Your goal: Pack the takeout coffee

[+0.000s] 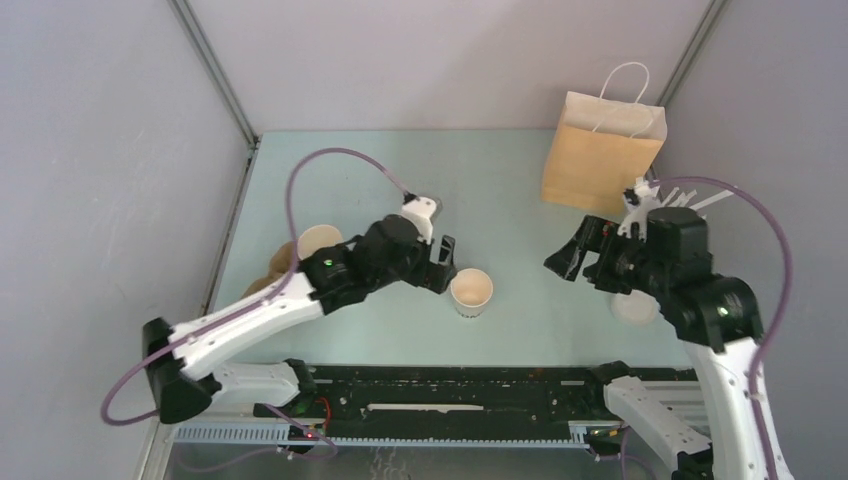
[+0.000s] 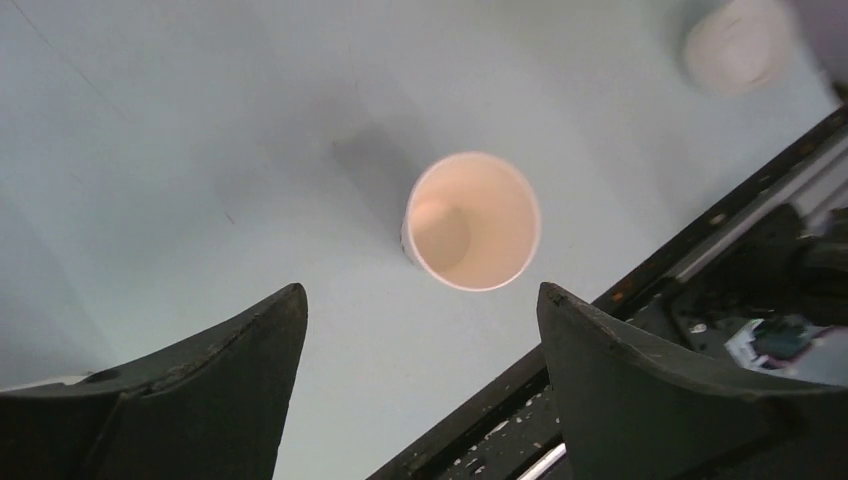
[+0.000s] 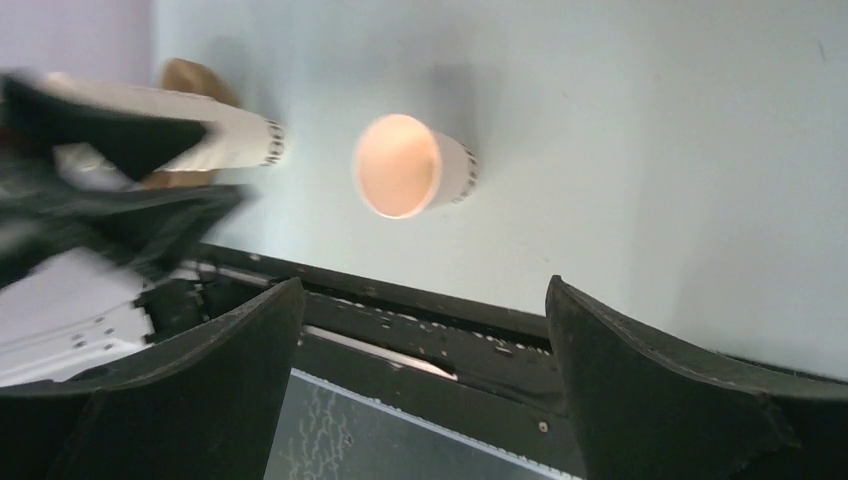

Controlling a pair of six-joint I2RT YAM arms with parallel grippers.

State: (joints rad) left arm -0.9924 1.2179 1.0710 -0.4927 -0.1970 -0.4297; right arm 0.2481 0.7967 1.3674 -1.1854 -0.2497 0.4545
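- Nearest the front edge, on the right, a loose white lid [image 1: 633, 308] lies flat on the worktop [image 1: 500, 180], partly hidden under the right arm. I judge capping the cup to be the step in hand, so this is the piece to fetch.
- Left of the lid, near the middle, the coffee cup [image 1: 471, 292] stands upright with its mouth open and no lid on. It sits between the two arms, touched by neither, and looks empty.
- Just beside the cup on its left, the left claw [image 1: 438, 262] is spread wide and holds nothing. Its wrist view shows the cup clear of both fingers. It should pull away without brushing the rim, as so light a cup would likely tip.
- Slightly farther, the right claw [image 1: 572, 255] hovers fully spread and empty, to the left of the lid. It should drop over the lid, pinch its edge and carry it level. Then it should centre the lid on the mouth and press evenly.
- Farther left, a stack of nested cups [image 1: 300, 250] stands upright. Keep clear of it.
- Farthest, at the right, a brown paper bag [image 1: 600, 150] stands upright with its handles up. The capped cup should go in upright.
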